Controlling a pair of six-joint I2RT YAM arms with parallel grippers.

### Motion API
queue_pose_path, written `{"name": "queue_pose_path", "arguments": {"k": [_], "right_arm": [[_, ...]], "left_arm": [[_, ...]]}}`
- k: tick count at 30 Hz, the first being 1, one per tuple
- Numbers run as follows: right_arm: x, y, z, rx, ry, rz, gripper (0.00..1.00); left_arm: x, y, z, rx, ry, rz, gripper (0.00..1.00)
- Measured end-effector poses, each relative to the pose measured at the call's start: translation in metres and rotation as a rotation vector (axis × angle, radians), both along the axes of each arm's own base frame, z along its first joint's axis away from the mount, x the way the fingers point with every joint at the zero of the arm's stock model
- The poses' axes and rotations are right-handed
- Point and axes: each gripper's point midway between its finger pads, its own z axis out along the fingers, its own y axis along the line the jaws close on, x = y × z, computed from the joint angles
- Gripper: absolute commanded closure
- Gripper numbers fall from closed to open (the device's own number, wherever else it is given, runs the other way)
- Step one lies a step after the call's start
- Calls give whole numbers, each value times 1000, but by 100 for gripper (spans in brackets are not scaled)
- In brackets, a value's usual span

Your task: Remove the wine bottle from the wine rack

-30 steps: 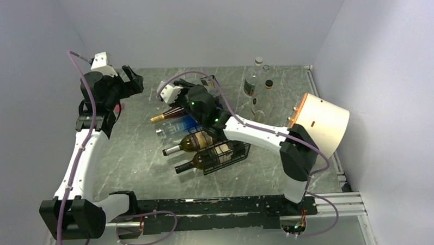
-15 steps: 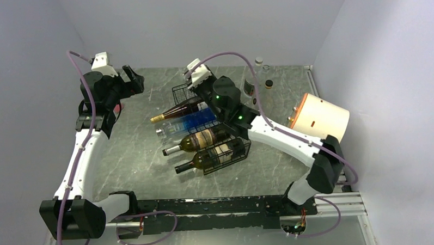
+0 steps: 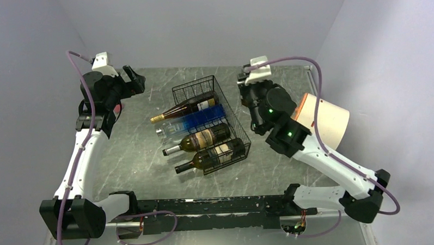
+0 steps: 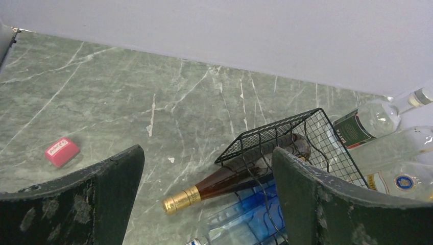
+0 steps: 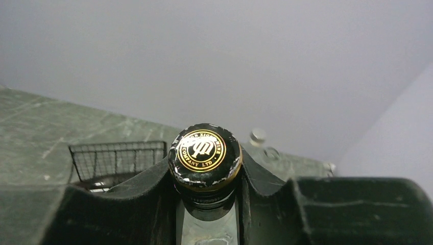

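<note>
The black wire wine rack [image 3: 232, 117] [image 4: 286, 133] lies mid-table holding several bottles on their sides: a brown gold-capped one [image 3: 184, 108] [image 4: 214, 188], a blue one [image 3: 197, 120], and two dark ones [image 3: 200, 139]. My right gripper [image 5: 206, 166] [image 3: 249, 93] is to the right of the rack, shut on the neck of a wine bottle with a black, gold-printed cap [image 5: 205, 149]. The body of that bottle is hidden. Near the back left, my left gripper [image 3: 131, 79] [image 4: 207, 153] hangs open and holds nothing, facing the rack.
Clear glass bottles [image 4: 368, 120] [image 4: 408, 178] stand behind the rack at the back right. A white cylinder with an orange end [image 3: 325, 121] lies by the right wall. A small pink block [image 4: 62, 151] sits on the table's left side.
My right arm has swung from above the rack to its right, carrying the black-capped bottle and uncovering the rack. The left arm has stayed put.
</note>
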Motion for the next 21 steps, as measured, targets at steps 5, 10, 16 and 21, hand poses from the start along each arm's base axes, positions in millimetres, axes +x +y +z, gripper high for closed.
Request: {"name": "queue_pose_path", "arguments": {"k": [5,10,16,21], "right_arm": [[-12,-33,-34,-25,56,-83,100],[-1,-45,-74,-81,147,-146,100],[18,-73,-104,-6,220,-231,100],[24,-84,-141,29,270,-274,100]], "left_arm": [[1,-3,-3,-12,10,-15,2],[3,-5,-8,-16,24,-23,2],[6,-6,-13,-22,38,-29,3],[7,-8,-17,-29,51,-38,3]]}}
